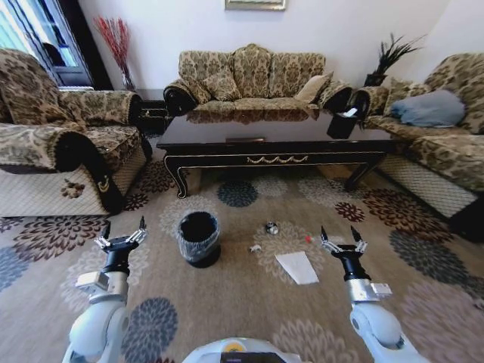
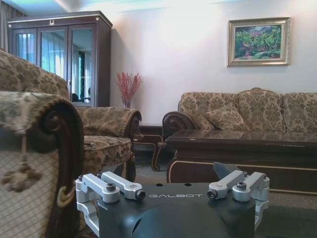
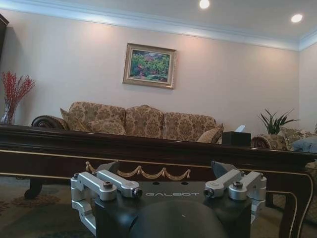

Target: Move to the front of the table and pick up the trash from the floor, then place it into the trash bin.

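Observation:
The dark glossy table [image 1: 276,155] stands ahead of me, also seen as table [image 2: 247,148] and table [image 3: 148,148]. On the patterned floor [image 1: 242,302] lies the trash: a flat white paper sheet [image 1: 296,267], a silvery foil wad [image 1: 271,227] and a small white scrap [image 1: 255,247]. The black trash bin [image 1: 198,237] with its clear liner stands left of them. My left gripper [image 1: 121,232] is open, held up left of the bin. My right gripper [image 1: 339,236] is open, just right of the paper. Both hold nothing.
Patterned sofas surround the table: one on the left [image 1: 60,144], one behind [image 1: 253,79], one on the right [image 1: 439,144]. A black tissue box [image 1: 342,122] sits on the table's right end. A tiny red speck [image 1: 308,238] lies near the paper. A dark cabinet [image 2: 59,59] stands far left.

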### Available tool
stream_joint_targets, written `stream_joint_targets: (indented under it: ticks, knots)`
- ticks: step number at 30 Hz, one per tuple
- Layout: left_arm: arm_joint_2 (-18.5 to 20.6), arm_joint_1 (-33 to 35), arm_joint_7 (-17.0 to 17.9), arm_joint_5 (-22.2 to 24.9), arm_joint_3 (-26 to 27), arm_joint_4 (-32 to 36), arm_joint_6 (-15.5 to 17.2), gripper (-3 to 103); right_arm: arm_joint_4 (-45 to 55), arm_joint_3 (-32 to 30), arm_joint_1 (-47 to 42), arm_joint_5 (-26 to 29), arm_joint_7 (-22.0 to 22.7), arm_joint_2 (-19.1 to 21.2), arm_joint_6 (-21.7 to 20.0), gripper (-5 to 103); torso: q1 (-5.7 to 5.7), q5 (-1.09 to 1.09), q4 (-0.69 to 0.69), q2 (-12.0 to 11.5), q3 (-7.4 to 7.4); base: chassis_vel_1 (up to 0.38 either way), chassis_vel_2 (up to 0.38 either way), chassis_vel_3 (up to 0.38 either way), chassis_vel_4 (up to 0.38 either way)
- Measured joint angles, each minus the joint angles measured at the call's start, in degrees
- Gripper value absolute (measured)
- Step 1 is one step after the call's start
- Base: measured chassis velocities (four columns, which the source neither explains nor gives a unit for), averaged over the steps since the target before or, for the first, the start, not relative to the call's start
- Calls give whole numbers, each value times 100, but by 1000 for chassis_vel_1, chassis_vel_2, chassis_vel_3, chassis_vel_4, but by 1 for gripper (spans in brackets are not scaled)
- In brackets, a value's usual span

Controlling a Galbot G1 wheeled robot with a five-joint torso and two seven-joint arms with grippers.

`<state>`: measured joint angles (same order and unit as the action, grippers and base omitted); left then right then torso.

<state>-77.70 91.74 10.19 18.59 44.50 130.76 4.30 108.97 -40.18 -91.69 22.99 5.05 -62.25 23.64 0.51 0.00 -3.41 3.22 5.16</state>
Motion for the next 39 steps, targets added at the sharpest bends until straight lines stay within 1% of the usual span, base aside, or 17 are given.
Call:
stream_joint_targets:
  ticks: [6,12,14,16,17,20,21,22,24,25,28,29,30,31,33,34,39]
  knots:
    - [2,-5,15,11,-16,51,40,100,-19,1,25,33,-13,-12,138,100,2,1,1,-1,2,-221,228,209,-195]
    - [189,-113,150,170,-23,182,265,100,0,14,31,45,5,-6,179,100,1,0,0,0,0,-50,50,51,-43]
    - [331,-194,229,327,-24,206,417,100,-7,21,38,30,15,-4,193,100,-1,-1,0,0,-2,0,0,0,0]
    - [703,-337,272,577,-31,204,684,100,-29,28,50,-100,15,2,203,100,-1,0,0,0,-2,17,-28,-7,16]
    - [703,-337,272,577,-31,204,684,100,-29,28,50,-100,15,2,203,100,-1,0,0,0,-2,0,0,0,0]
    - [1143,-457,230,711,-64,59,890,100,-47,28,87,-317,49,6,153,100,-1,0,-1,0,0,0,0,0,0]
    - [1143,-457,230,711,-64,59,890,100,-47,28,87,-317,49,6,153,100,-1,0,-1,0,0,0,0,0,0]
    - [1400,-559,204,905,-105,-64,1081,100,-65,28,118,-436,114,6,83,100,0,-2,0,0,0,0,0,0,0]
    - [1693,-754,356,1543,-197,-188,1591,100,-94,37,154,-526,206,9,11,100,0,-1,2,0,1,0,0,0,0]
    - [1693,-754,356,1543,-197,-188,1591,100,-94,37,154,-526,206,9,11,100,0,-1,2,0,1,0,0,0,0]
    - [1887,-1009,719,2371,-368,-225,2483,100,-128,44,157,-637,281,1,-16,100,0,-1,0,0,0,0,0,0,0]
    - [1944,-1161,995,2886,-497,-226,3007,100,-137,44,150,-666,293,-10,-24,100,0,0,0,0,1,0,0,0,0]
    - [1966,-1287,1192,3236,-610,-238,3342,100,-138,43,140,-675,296,-21,-30,100,0,0,-1,0,0,0,0,0,0]
    - [1966,-1287,1192,3236,-610,-238,3342,100,-138,43,140,-675,296,-21,-30,100,0,0,-1,0,0,0,0,0,0]
    - [1969,-1428,1424,3608,-731,-268,3649,100,-140,33,128,-682,297,-38,-32,100,0,0,0,0,1,0,0,0,0]
    - [1959,-1576,1684,3968,-904,-364,3817,100,-151,24,109,-689,299,-51,-34,100,0,0,0,0,0,0,0,0,0]
    - [1879,-1741,1871,4023,-1208,-737,3865,100,-225,28,105,-767,311,-92,-37,100,0,0,0,0,1,0,0,0,0]
